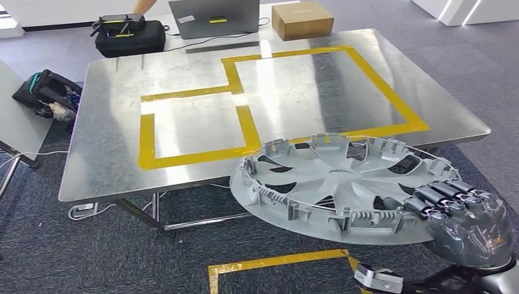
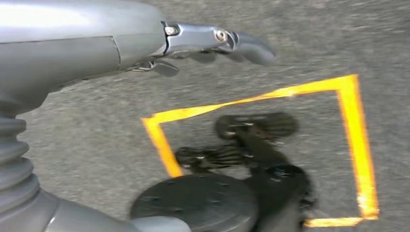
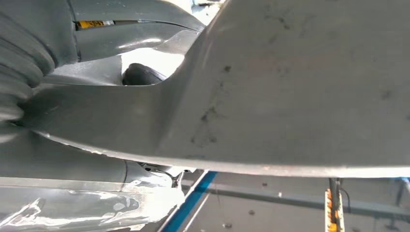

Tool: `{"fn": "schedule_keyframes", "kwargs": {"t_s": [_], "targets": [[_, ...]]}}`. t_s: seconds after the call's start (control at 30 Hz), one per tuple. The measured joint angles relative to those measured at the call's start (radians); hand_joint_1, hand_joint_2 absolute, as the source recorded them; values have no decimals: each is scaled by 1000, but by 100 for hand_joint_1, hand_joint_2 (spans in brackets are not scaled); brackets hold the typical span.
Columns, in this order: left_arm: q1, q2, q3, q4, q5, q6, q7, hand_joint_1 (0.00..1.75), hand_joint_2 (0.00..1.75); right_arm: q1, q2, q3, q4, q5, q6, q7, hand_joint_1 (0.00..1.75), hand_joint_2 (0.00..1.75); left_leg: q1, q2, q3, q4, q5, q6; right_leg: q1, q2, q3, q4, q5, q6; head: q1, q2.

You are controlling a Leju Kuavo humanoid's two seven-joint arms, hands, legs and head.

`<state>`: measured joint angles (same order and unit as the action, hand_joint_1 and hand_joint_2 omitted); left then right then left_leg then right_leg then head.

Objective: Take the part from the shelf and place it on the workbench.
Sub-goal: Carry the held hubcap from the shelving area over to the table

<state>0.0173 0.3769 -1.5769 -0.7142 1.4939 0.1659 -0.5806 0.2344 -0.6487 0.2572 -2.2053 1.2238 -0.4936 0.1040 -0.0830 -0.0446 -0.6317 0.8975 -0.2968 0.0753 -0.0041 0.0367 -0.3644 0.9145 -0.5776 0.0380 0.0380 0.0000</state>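
Note:
The part is a large grey wheel cover [image 1: 343,187], held inner side up in the head view, hanging in front of the metal workbench [image 1: 202,79] with its far rim over the near right edge. My right hand [image 1: 456,211] grips its near right rim, dark fingers curled over the edge. In the right wrist view the cover's smooth grey underside [image 3: 300,87] lies close to the lens, with my right hand [image 3: 58,72] beside it. My left hand [image 2: 212,43] hangs over the floor, fingers loosely extended and holding nothing.
Yellow tape marks two joined rectangles [image 1: 245,110] on the workbench. At its far edge stand a laptop [image 1: 214,18], a cardboard box [image 1: 302,19] and a black case [image 1: 130,35]. A black bag [image 1: 46,92] lies at the left. A yellow taped square [image 1: 275,269] marks the floor.

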Motion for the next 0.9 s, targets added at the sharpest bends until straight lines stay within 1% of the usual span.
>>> {"fn": "schedule_keyframes", "kwargs": {"t_s": [0.03, 0.07, 0.1, 0.13, 0.17, 0.2, 0.23, 0.27, 0.3, 0.33, 0.37, 0.4, 0.43, 0.47, 0.5, 0.53, 0.57, 0.6, 0.63, 0.67, 0.7, 0.73, 0.77, 0.8, 0.83, 0.87, 0.9], "targets": [[-8, -5, 2, 7, 0, -2, 0, 0, 175, -2, -1, -1, -1, 0, 0, 0, 175, 175, 6, 1, 10, 0, -6, -5, 2, -5, -6, 28, -20, 1, 1, 0], [-16, -12, 3, 13, 0, -5, 0, 0, 175, -3, -1, -1, -1, 0, 0, 0, 175, 175, 10, 2, 17, 1, -12, -6, 3, -13, -32, 84, -47, 4, 1, 0], [-21, -19, 4, 20, 0, -9, 0, 0, 175, -5, -1, -1, -1, 0, 0, 0, 175, 175, 11, 4, 22, 3, -20, -4, 4, -21, -80, 162, -78, 8, 2, 0], [-23, -26, 5, 29, 0, -14, 0, 0, 175, -6, -1, -1, -1, 0, 0, 0, 175, 175, 11, 6, 25, 6, -29, -1, 4, -25, -137, 244, -105, 10, 2, 0], [-23, -34, 5, 39, 0, -19, 1, 0, 175, -5, -1, 0, -1, 0, 1, 0, 175, 175, 11, 8, 30, 8, -37, 1, 5, -27, -188, 306, -115, 11, 2, 0], [-22, -39, 4, 49, 0, -23, 2, 0, 175, -4, -1, 0, -1, 0, 1, 0, 175, 175, 11, 9, 38, 10, -47, 2, 5, -28, -221, 332, -102, 11, 2, 0], [-22, -43, 4, 58, 0, -25, 3, 0, 175, -3, -1, 0, -1, 0, 1, 0, 175, 175, 10, 9, 48, 12, -57, 2, 5, -28, -235, 315, -64, 10, 2, 0], [-22, -45, 4, 65, 0, -26, 4, 0, 175, -2, -1, 0, -1, 0, 2, 0, 175, 175, 9, 8, 61, 13, -67, 2, 5, -28, -229, 260, -8, 8, 2, 0], [-21, -48, 4, 71, 0, -26, 5, 0, 175, -1, -1, 0, -1, 0, 2, 0, 175, 175, 9, 7, 72, 14, -76, 1, 5, -27, -217, 189, 51, 6, 2, 0], [-21, -49, 5, 77, 0, -26, 5, 0, 175, -2, 0, 0, -1, 0, 2, 0, 175, 175, 7, 5, 80, 18, -85, 0, 5, -26, -199, 124, 96, 5, 2, 0], [-21, -51, 5, 81, 0, -26, 6, 0, 175, -2, 0, 0, -1, 0, 2, 0, 175, 175, 5, 4, 83, 22, -92, -2, 5, -25, -187, 80, 123, 3, 1, 0], [-20, -52, 5, 85, 0, -27, 6, 0, 175, -3, 0, 1, -1, 0, 2, 0, 175, 175, 4, 2, 82, 27, -97, -3, 6, -24, -181, 60, 132, 0, 1, 0], [-21, -54, 5, 89, 0, -30, 6, 0, 175, -4, 0, 1, -1, 0, 2, 0, 175, 175, 3, 1, 81, 31, -100, -5, 6, -23, -178, 57, 130, -3, 0, 0], [-21, -54, 5, 95, 0, -34, 7, 0, 175, -4, 0, 1, -1, 0, 2, 0, 175, 175, 3, 0, 80, 32, -104, -6, 3, -24, -178, 57, 129, -6, 0, 0], [-21, -56, 5, 100, 0, -40, 7, 0, 175, -4, 0, 1, -1, 0, 3, 0, 175, 175, 3, 3, 77, 41, -113, -13, 0, -25, -176, 56, 128, -10, -2, 0], [-21, -58, 5, 108, 0, -48, 7, 0, 175, -4, 0, 1, -1, 0, 4, 0, 175, 175, 6, 7, 66, 65, -130, -24, -5, -26, -174, 55, 126, -13, -6, 0], [-22, -61, 5, 118, 0, -57, 8, 0, 175, -5, 0, 1, -1, 0, 6, 0, 175, 175, 12, 13, 44, 110, -156, -39, -11, -28, -171, 53, 125, -16, -9, 0], [-23, -66, 5, 127, 0, -66, 8, 0, 175, -6, 0, 2, -1, 0, 8, 0, 175, 175, 23, 20, 10, 175, -187, -56, -12, -30, -169, 53, 122, -18, -13, 0], [-24, -70, 5, 140, 0, -76, 8, 0, 175, -6, 0, 2, -1, 0, 10, 0, 175, 175, 36, 26, -31, 250, -217, -70, -14, -31, -167, 54, 119, -19, -15, 0], [-25, -76, 5, 152, 0, -86, 9, 0, 175, -7, 0, 3, -1, 0, 12, 0, 175, 175, 49, 30, -68, 314, -235, -80, -17, -32, -165, 54, 116, -17, -15, 0], [-25, -83, 5, 165, 0, -95, 9, 0, 175, -7, 1, 5, -1, 0, 15, 0, 175, 175, 61, 32, -91, 348, -235, -89, -20, -33, -160, 54, 111, -14, -15, 0], [-25, -89, 5, 179, 0, -104, 9, 0, 175, -7, 1, 7, -1, 0, 19, 0, 175, 175, 70, 33, -93, 342, -214, -96, -24, -34, -154, 54, 106, -10, -15, 0], [-24, -94, 5, 192, 0, -112, 9, 0, 175, -7, 1, 10, -1, 0, 22, 0, 175, 175, 78, 34, -75, 296, -175, -102, -29, -34, -146, 54, 100, -6, -15, 0], [-24, -99, 5, 207, 0, -120, 10, 0, 175, -8, 1, 13, -1, 0, 25, 0, 175, 175, 83, 37, -42, 224, -130, -106, -32, -34, -138, 53, 94, 0, -15, 0], [-24, -103, 5, 221, 0, -128, 10, 0, 175, -10, 1, 16, -1, 0, 27, 1, 175, 175, 84, 40, -7, 151, -98, -109, -34, -34, -131, 53, 86, 7, -16, 0], [-25, -107, 5, 235, 0, -135, 10, 0, 175, -12, 1, 19, -1, 0, 29, 1, 175, 175, 83, 42, 21, 95, -83, -107, -35, -34, -126, 52, 80, 14, -18, 0], [-27, -112, 5, 249, 0, -141, 10, 0, 175, -16, 1, 21, -1, 0, 32, 2, 175, 175, 81, 44, 36, 62, -83, -102, -35, -34, -123, 49, 75, 23, -19, 0]]}}
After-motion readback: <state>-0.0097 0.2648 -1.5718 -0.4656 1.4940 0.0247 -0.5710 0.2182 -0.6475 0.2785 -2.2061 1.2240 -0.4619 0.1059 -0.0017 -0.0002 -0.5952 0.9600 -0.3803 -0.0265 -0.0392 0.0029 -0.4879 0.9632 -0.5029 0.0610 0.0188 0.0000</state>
